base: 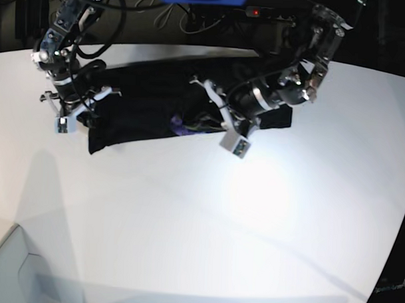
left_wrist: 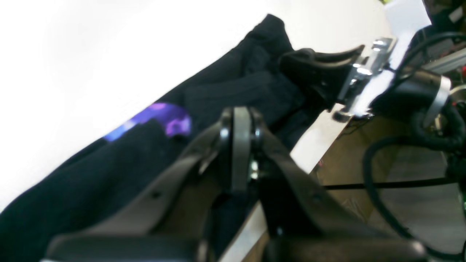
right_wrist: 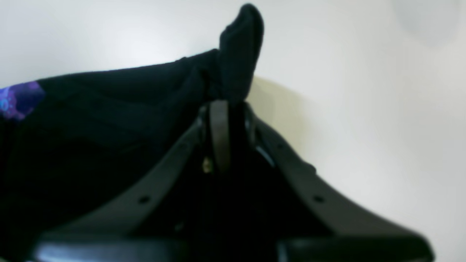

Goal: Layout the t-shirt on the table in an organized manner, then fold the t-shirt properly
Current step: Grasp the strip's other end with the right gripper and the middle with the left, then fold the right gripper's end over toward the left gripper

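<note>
Left gripper (left_wrist: 238,120): jaws closed, holding nothing, above the t-shirt (base: 151,106).
Right gripper (right_wrist: 224,109): jaws closed, clamped on a raised fold of the t-shirt.
T-shirt: bunched lengthwise along the far edge of the table (base: 207,218), purple print (left_wrist: 171,122) showing mid-length.

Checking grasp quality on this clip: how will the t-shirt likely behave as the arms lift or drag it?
Probably floppy: the t-shirt bunches into folds and a tuft pokes up past the right gripper. Likely light, since a small pinch by that gripper holds it. It may slide easily on the smooth table.
</note>
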Motion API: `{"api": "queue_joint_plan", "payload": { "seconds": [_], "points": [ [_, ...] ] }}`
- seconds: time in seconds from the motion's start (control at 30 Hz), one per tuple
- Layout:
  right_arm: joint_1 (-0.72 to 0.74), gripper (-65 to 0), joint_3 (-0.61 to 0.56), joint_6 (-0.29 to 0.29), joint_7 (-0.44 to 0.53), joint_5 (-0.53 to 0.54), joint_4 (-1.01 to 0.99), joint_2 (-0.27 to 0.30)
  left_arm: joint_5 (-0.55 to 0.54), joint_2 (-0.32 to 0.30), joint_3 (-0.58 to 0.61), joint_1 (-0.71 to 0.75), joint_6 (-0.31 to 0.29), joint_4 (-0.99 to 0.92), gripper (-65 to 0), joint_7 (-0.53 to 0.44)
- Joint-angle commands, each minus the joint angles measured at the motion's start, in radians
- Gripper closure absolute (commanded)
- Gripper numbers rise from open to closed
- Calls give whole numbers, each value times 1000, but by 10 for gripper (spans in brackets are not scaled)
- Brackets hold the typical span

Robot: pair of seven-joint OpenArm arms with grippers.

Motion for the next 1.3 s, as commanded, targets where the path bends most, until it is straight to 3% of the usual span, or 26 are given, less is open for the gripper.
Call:
{"api": "queue_joint_plan", "payload": {
  "seconds": [0.0,0.13,0.4,0.53,0.7,0.97,1.1,1.27],
  "points": [
    [12,0,1,-1,35,26,46,7,-3,-26,-41,16,6,14,-9,-11],
    [4,0,-36,-1,41,27,112,7,-3,-82,-214,130,6,13,-9,-11],
    [-53,0,-136,-1,44,26,203,7,8,-94,-479,335,6,51,-9,-6],
    [-62,0,-164,-1,44,26,206,7,10,-83,-585,381,6,59,-8,111],
    [-76,0,-188,-1,44,26,206,7,46,-2,-650,358,6,5,0,167],
    [-123,0,-285,-1,45,30,232,7,297,164,-648,228,-2,-81,0,170],
    [-137,0,-366,-1,45,30,269,7,344,202,-647,179,-3,-108,0,170],
    [-166,0,-483,-1,47,30,278,7,343,202,-647,117,-3,-194,0,170]
  ]
}}
